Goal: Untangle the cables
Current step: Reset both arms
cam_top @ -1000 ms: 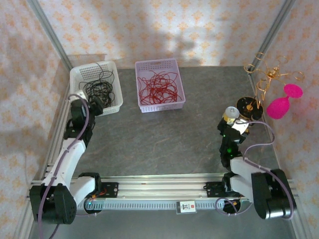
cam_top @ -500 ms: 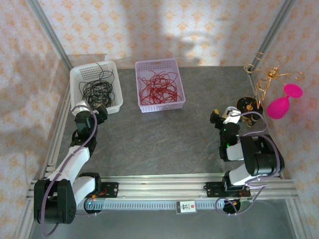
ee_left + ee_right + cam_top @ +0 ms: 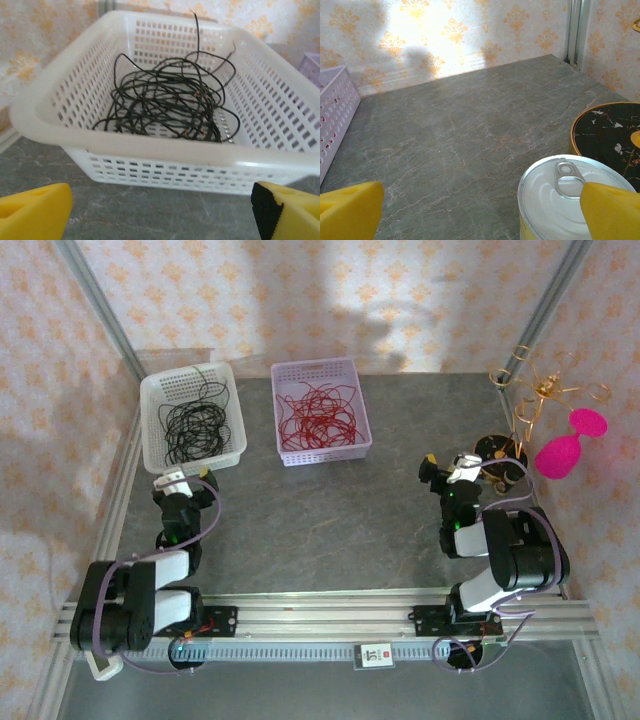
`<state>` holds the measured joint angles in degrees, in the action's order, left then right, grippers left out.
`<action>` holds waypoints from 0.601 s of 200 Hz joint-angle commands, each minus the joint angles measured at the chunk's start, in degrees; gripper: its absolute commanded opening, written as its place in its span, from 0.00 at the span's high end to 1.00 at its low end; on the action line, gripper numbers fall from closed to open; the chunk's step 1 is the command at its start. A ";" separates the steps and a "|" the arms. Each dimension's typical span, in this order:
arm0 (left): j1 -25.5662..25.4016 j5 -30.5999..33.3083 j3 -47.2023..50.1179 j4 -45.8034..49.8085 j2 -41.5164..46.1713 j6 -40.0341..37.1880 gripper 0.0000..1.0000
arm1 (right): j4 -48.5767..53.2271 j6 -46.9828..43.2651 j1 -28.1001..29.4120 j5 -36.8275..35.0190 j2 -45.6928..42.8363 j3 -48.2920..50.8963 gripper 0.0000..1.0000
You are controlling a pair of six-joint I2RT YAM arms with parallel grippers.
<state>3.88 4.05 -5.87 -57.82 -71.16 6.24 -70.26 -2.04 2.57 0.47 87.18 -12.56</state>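
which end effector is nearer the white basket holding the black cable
Left. The left end effector sits just short of the white basket's near wall, facing the black cable inside. The right end effector is far across the table, beside a tin can.

In the left wrist view, the yellow padded fingers (image 3: 32, 212) of the left hand (image 3: 161, 212) are cut off at the bottom corners, and the near right corner of the white perforated plastic basket (image 3: 150, 167) is lost past the edge. The outer strands of the tangled black cable (image 3: 167, 102) can be told apart, but those in the middle cannot be followed through. In the right wrist view, the silver-lidded tin can (image 3: 545, 200) is cropped at the bottom and partly covered by a yellow finger (image 3: 612, 212) of the right hand (image 3: 482, 210). The gold-rimmed black marbled disc (image 3: 602, 130) is cut at the right, the lilac perforated basket (image 3: 335, 110) at the left.
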 commanded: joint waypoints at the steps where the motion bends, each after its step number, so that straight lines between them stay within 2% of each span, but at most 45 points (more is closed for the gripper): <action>1: 0.76 -4.80 -1.01 -14.27 -3.34 -1.93 0.07 | -0.61 -0.79 -0.37 0.10 -0.07 -0.62 0.00; 16: 1.04 -6.10 -2.48 -15.91 -7.82 -1.00 0.08 | -0.63 -0.84 -0.37 0.18 -0.08 -0.63 0.00; 45: 1.24 -8.80 0.45 -34.76 -18.69 -1.20 0.08 | -0.62 -0.85 -0.33 0.08 -0.07 -0.62 0.00; 60: 1.57 -9.37 0.00 -29.23 -16.00 -0.99 0.07 | -0.65 -0.85 -0.37 0.14 -0.08 -0.63 0.00; 77: 1.66 -9.53 -2.50 -27.31 -17.53 -0.98 0.04 | -0.66 -0.77 -0.35 0.08 -0.07 -0.66 0.00; 92: -0.12 -6.95 -5.80 -17.66 -16.01 -2.48 0.01 | -0.62 -0.80 -0.35 0.14 -0.03 -0.63 0.00; 109: -0.45 -6.21 -5.13 -20.95 -17.16 -2.75 0.01 | -0.59 -0.77 -0.37 0.14 -0.08 -0.63 0.00; 120: -0.60 -6.16 -5.59 -18.63 -16.38 -2.88 0.01 | -0.58 -0.77 -0.33 0.13 -0.08 -0.63 0.00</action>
<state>3.79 -2.76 -10.33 -77.71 -88.25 4.97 -70.28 -2.04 2.57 0.47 87.18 -12.56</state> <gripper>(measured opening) 0.991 0.998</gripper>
